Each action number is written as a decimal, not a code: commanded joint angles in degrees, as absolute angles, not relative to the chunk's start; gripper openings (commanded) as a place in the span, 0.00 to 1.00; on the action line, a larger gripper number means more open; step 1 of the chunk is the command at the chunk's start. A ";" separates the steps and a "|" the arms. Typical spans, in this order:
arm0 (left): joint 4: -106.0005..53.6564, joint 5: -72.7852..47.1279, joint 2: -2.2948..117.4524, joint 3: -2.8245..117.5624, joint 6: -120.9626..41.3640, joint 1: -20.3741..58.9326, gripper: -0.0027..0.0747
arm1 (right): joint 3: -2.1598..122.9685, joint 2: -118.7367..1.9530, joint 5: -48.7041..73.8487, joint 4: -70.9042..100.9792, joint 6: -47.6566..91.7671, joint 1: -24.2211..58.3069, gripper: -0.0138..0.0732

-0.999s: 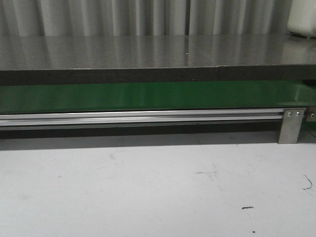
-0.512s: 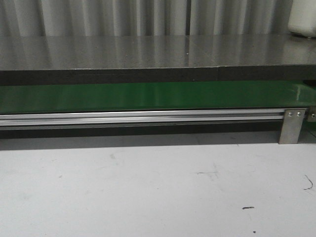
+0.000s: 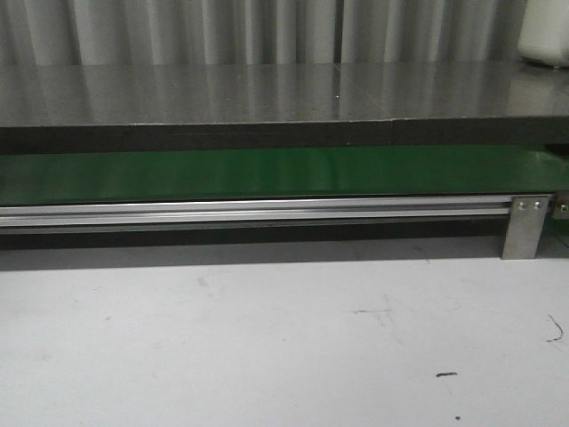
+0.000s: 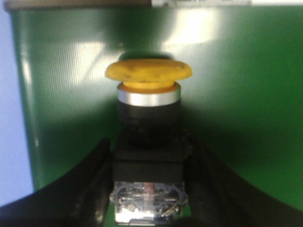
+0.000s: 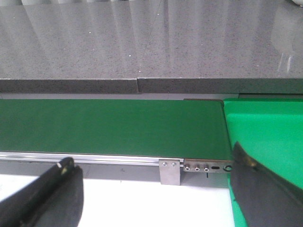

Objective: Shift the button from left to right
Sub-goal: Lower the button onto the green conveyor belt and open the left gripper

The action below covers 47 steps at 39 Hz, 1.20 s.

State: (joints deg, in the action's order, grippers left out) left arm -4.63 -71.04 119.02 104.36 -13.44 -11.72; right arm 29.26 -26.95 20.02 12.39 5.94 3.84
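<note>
The button [image 4: 148,75], with a round orange-yellow cap, a silver ring and a black boxy body, shows only in the left wrist view. It stands between the black fingers [image 4: 94,175] of my left gripper [image 4: 149,153], which press on both sides of its body, over the green belt [image 4: 236,94]. My right gripper [image 5: 151,163] is open and empty, above the white table before the belt [image 5: 109,125]. The front view shows the belt [image 3: 267,173] but no gripper and no button.
A dark grey stone counter [image 3: 267,89] runs behind the belt. An aluminium rail [image 3: 267,212] with a metal bracket [image 3: 524,227] fronts it. The white table [image 3: 267,338] lies in front. A bright green surface [image 5: 265,127] adjoins the belt's right end. A white container [image 3: 544,31] stands far right.
</note>
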 commanded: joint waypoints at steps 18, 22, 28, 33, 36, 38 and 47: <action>-8.44 -73.58 111.21 104.99 -12.66 -10.78 0.86 | 31.33 -27.49 15.67 12.61 6.00 3.90 0.90; -8.44 -73.58 109.32 106.11 -12.66 -10.39 0.86 | 31.33 -27.49 15.67 12.61 6.00 3.90 0.90; -8.44 -73.58 105.94 107.54 -12.66 -9.50 0.86 | 31.33 -27.49 15.67 12.61 6.00 3.90 0.90; -8.32 -73.58 102.69 107.54 -12.66 -8.31 0.64 | 31.33 -27.49 15.67 12.61 6.00 3.90 0.90; -8.32 -73.58 100.98 107.54 -12.66 -7.53 0.39 | 31.33 -27.49 15.67 12.61 6.00 3.90 0.90; -8.32 -73.58 100.01 107.54 -12.66 -6.96 0.22 | 31.33 -27.49 15.67 12.61 6.00 3.90 0.90; -8.32 -73.58 95.15 106.49 -12.66 -3.03 0.01 | 31.33 -27.49 15.67 12.61 6.00 3.90 0.90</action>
